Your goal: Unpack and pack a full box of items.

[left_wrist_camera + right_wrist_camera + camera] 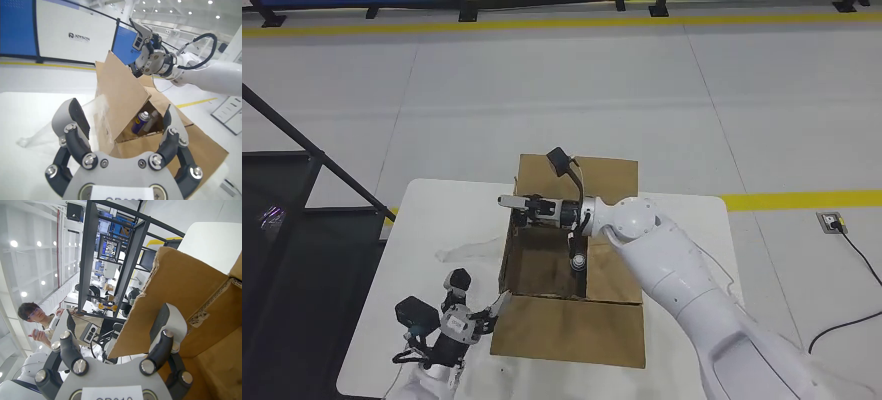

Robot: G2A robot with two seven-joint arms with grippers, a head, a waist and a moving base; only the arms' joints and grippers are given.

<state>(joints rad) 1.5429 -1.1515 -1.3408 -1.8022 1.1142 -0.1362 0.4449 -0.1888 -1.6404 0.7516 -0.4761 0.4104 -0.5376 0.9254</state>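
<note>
Right fingers (167,321) straddle the box flap (175,281), arm (672,262) outstretched.

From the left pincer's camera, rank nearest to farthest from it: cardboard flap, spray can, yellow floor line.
1. Cardboard flap, upright just ahead of the left pincer.
2. Spray can, inside the box.
3. Yellow floor line, beyond the table.

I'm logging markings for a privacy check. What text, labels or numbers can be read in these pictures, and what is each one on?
On the wall panel: a logo and a brand word, legible, left unquoted.
On the spray can: label blurred.
On the sticker at the right arm's wrist: too small to read.
On the left gripper, lower tag: cut off.
On the right gripper, white tag: cut off.
</note>
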